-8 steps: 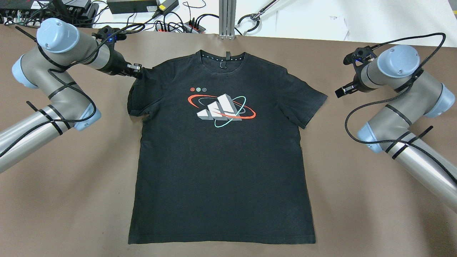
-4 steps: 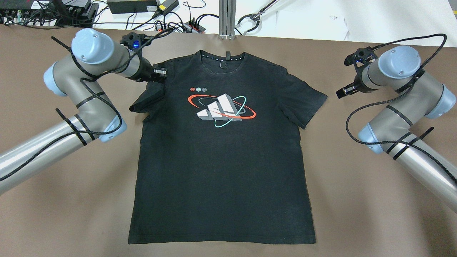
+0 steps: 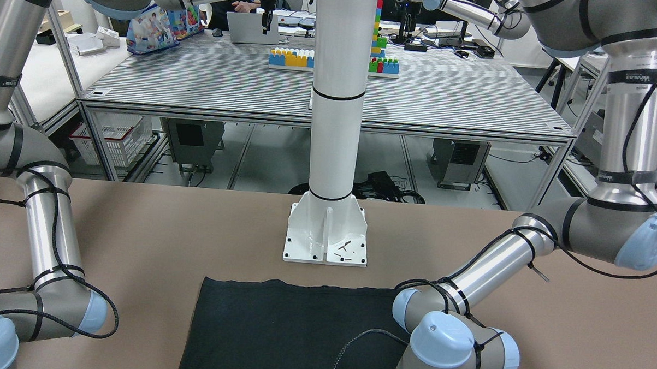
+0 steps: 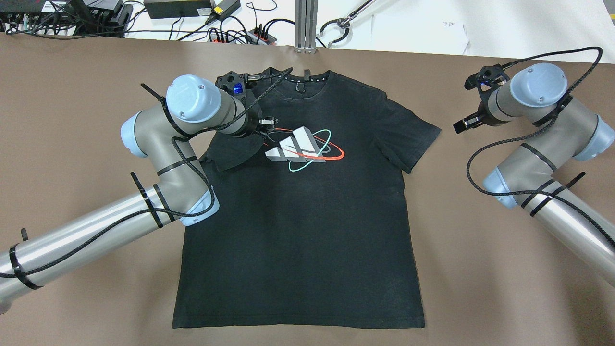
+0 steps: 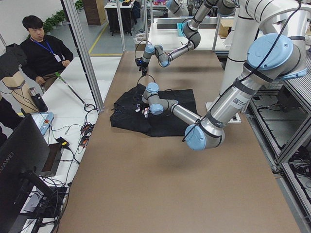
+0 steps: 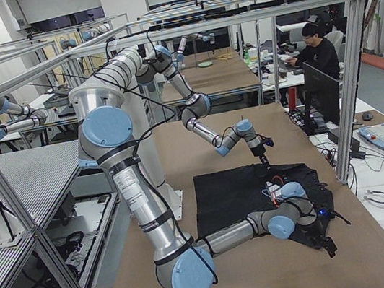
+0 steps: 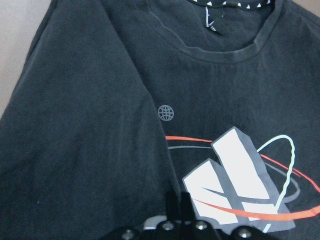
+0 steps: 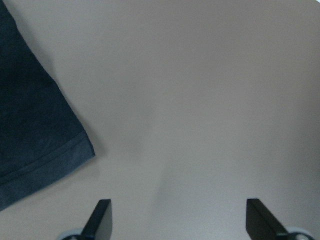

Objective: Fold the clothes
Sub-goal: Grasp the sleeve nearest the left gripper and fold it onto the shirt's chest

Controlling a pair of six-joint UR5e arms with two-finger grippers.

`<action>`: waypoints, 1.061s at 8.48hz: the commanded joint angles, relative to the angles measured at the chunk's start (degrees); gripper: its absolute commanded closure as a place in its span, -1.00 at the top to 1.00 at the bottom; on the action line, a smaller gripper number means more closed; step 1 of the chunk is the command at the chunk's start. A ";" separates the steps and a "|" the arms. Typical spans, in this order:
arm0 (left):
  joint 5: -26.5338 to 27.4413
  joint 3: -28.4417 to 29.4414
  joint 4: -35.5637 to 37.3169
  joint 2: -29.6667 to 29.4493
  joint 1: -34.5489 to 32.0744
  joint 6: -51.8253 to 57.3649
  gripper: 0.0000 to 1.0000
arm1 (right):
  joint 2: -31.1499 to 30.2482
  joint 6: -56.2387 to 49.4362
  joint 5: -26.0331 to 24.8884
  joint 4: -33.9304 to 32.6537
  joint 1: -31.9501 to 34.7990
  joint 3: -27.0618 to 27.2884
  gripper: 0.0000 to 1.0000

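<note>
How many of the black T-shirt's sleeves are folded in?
1: the sleeve in the left gripper lies folded over the T-shirt; the other sleeve lies flat near the right gripper.

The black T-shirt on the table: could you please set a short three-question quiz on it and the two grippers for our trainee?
1. True or false: the right gripper holds a sleeve of the T-shirt.
2. Which part lies folded onto the chest? A the bottom hem; B the sleeve on the robot's left; C the collar.
3. Which gripper is at the chest print?
Key: 1 false, it is open over bare table. 2 B. 3 the left gripper, shut on the sleeve.
</note>
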 commanded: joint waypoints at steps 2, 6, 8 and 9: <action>2.54 1.55 0.00 -1.13 2.17 -1.18 -1.00 | -0.03 0.35 -0.05 0.00 -0.09 0.09 0.88; 5.33 3.93 -0.70 -3.51 2.17 -1.26 1.00 | 0.06 1.66 -0.13 1.74 -0.79 -0.35 0.88; 5.35 4.01 -0.79 -3.33 2.00 -1.18 1.00 | 0.76 7.35 -0.14 2.81 -2.10 -0.44 0.88; 5.52 3.92 -0.79 -3.25 2.08 -1.18 1.00 | 0.67 12.87 -0.14 6.64 -3.67 -0.79 0.83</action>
